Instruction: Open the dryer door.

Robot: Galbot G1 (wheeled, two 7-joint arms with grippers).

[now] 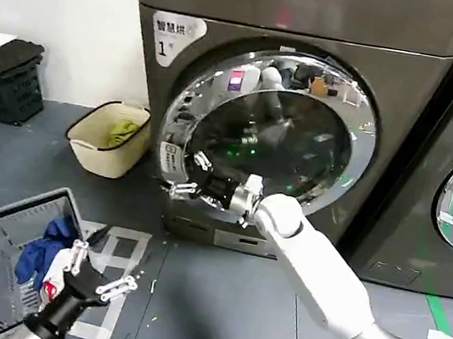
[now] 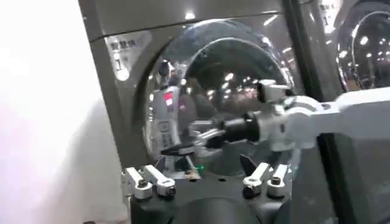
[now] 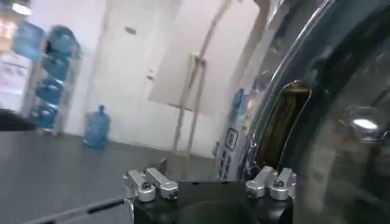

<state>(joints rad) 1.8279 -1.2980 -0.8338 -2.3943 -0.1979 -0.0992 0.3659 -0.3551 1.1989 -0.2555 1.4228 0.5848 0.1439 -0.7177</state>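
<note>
Right gripper [image 1: 187, 176] is set wide at the left rim of the door [image 1: 300, 129], still closed on the dryer front. Left gripper [image 1: 102, 277] is parked wide, low. Slip off chrome is likely if the handle recess is missed.

the right arm [image 1: 325, 276] is a thick, smooth white tube with a rounded white elbow knob, narrowing to a grey metal cuff and a black wrist. its right gripper [image 1: 185, 174] has silver metal fingers with dark pads. the left arm [image 1: 54, 318] is black and ribbed near the wrist, ending in the left gripper [image 1: 98, 274] with silver linkage fingers. in both wrist views each gripper base is black, with silver knuckle brackets held by dark round screws.
</note>
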